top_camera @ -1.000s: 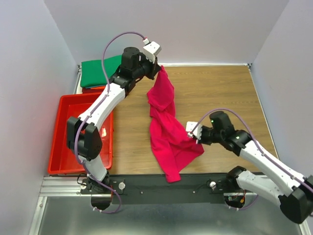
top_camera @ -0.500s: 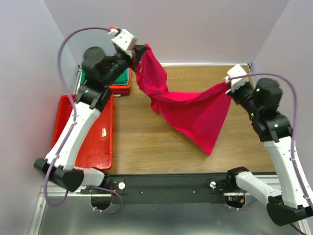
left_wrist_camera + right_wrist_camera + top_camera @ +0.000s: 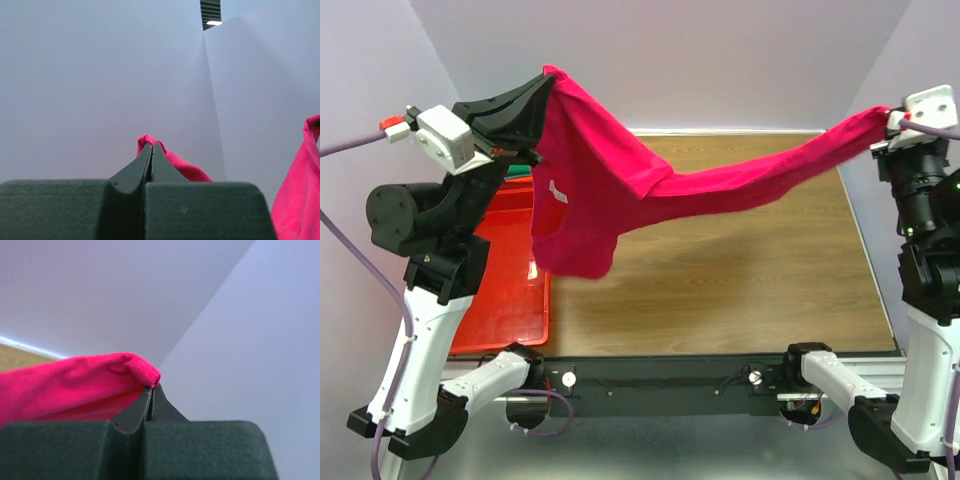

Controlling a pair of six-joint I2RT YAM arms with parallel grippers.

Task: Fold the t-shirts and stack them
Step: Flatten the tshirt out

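While the left claw pinches one end of the magenta-pink t-shirt above the left edge of the desk and the right claw pinches the other above its right edge, the cloth hangs taut, seemingly to spread it for folding.

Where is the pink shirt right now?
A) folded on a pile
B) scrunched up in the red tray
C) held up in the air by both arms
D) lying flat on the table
C: the pink shirt hangs stretched above the table, one end pinched in the left tool, the other in the right tool.
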